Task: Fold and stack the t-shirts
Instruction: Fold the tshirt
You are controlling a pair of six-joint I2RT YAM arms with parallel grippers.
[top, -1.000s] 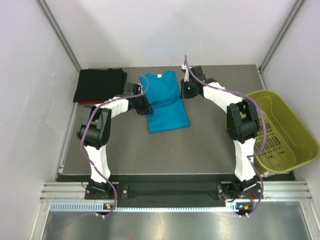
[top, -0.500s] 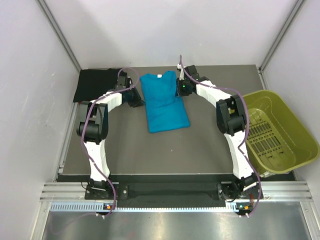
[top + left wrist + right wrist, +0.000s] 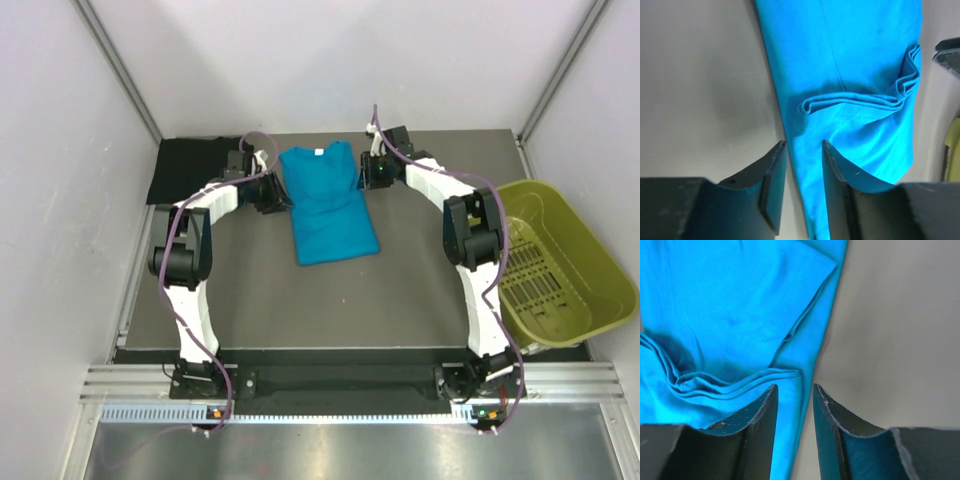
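**Item:** teal t-shirt (image 3: pixel 328 205), sides folded in, lying mid-counter (image 3: pixel 420 280). The black t-shirt (image 3: pixel 195 168) sits at the far left.

**Left end effector** (image 3: pixel 804 145), **right end effector** (image 3: pixel 795 387): jaws parted over the shirt's edges, apparently pinching nothing.

**Step:** lengthwise fold laid.

**Next:** regrip one end, fold crosswise, stack.

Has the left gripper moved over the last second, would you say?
Yes: the left gripper shifted back and left, nearer the black t-shirt.
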